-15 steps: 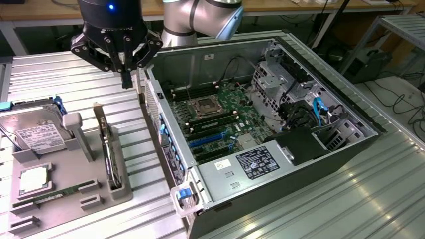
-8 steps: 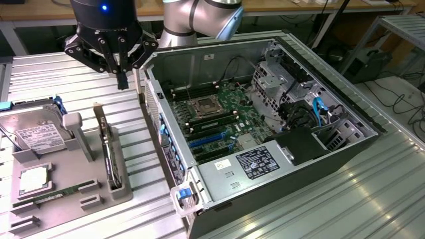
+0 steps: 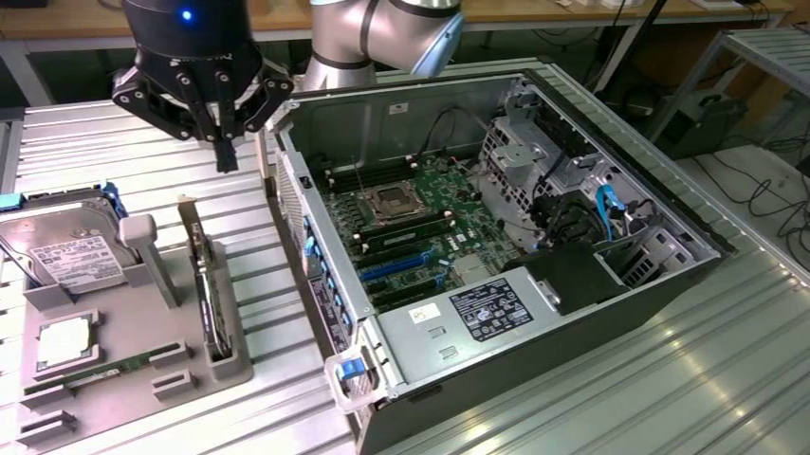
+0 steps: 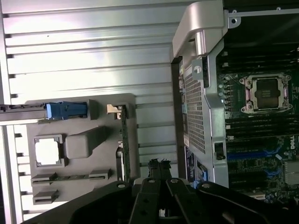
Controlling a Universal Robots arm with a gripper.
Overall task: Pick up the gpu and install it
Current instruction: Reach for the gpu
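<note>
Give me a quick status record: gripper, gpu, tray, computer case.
gripper: shut, empty, above the table between tray and case
gpu: standing on edge in the tray, untouched
tray: also holds a hard drive and a memory stick
computer case: open, motherboard exposed
progress: gpu not yet picked up

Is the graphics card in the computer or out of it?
Out. The gpu stands on edge in the grey holder, beside the open computer case.
</note>
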